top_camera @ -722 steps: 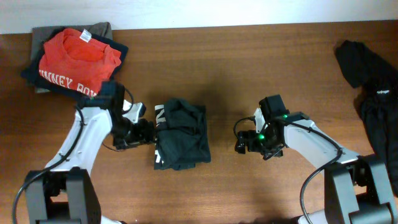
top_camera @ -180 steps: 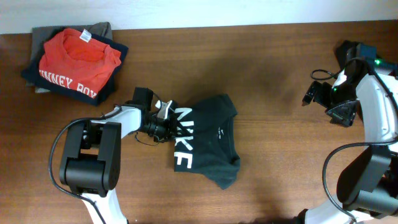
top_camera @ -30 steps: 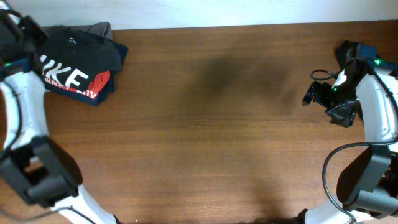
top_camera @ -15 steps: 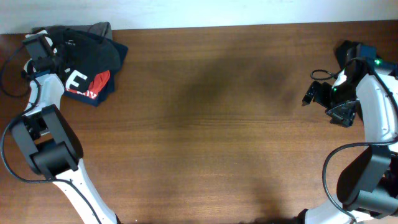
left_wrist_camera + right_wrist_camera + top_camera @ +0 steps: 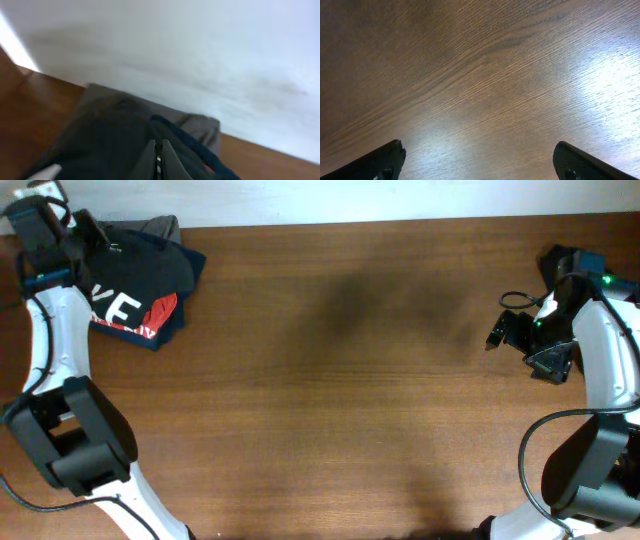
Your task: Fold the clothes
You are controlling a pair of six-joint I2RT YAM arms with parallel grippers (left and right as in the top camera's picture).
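The dark charcoal NIKE shirt (image 5: 135, 272) lies folded on top of the clothes stack at the table's back left corner. A red shirt (image 5: 165, 308) and a grey garment (image 5: 160, 226) show from under it. My left gripper (image 5: 90, 235) hovers at the stack's back left edge. In the left wrist view it (image 5: 157, 155) is shut well above the dark fabric (image 5: 110, 145), with nothing seen between the fingers. My right gripper (image 5: 498, 332) is at the right side of the table. In the right wrist view it (image 5: 479, 155) stands wide open over bare wood.
A loose black garment (image 5: 556, 265) lies at the back right corner, partly hidden behind my right arm. Brown wooden table (image 5: 330, 380) runs between the two arms. A white wall (image 5: 200, 50) lies just behind the stack.
My left wrist has swung up and back to the left at the stack's edge. The NIKE shirt has moved from the middle of the table onto the stack. The right arm has moved up and to the right.
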